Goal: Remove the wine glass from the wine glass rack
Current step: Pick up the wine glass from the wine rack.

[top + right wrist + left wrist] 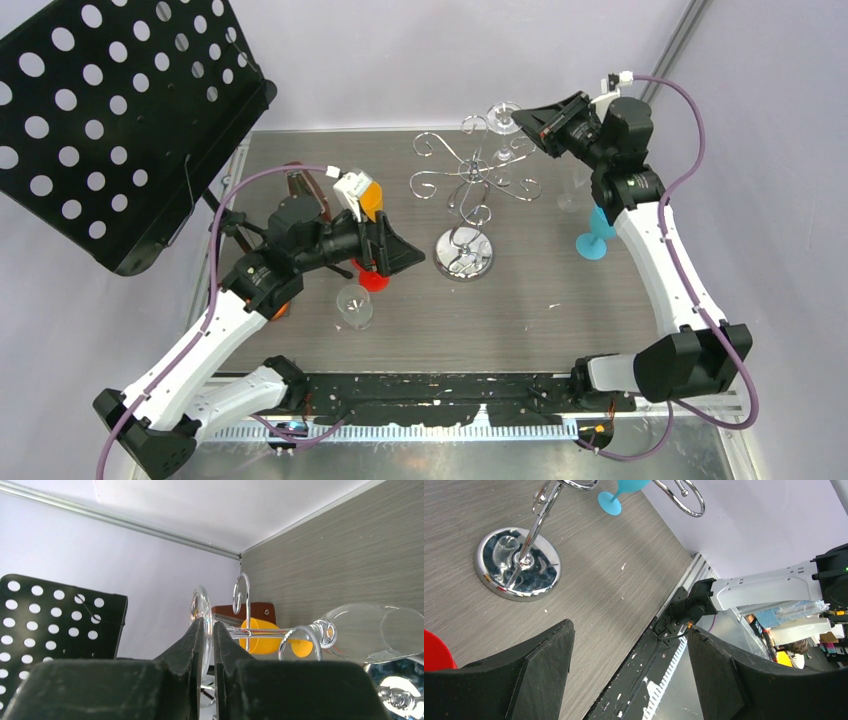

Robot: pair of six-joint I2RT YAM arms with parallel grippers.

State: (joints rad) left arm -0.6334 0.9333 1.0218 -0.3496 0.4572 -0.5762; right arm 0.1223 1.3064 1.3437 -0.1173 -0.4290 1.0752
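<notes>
Clear wine glass [370,632], foot clamped in the right gripper [209,625], beside the chrome wire rack [463,255] over a grey wood-grain table [580,310] with pale lilac walls [400,50]; left gripper [629,629] gapes wide, empty

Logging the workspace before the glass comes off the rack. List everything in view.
rack: one, chrome, table centre.
wine glass: one, clear, rack's far side, foot pinched in right gripper.
second glass: one, clear, front left of rack.
blue glass: one, right of rack.
red thing: one, mostly hidden under left gripper.
orange things: two, left of rack.
perforated stand: one, black, far left.
table: one, grey woodgrain.
grippers: two, black; left open and empty, right shut on the glass.
</notes>
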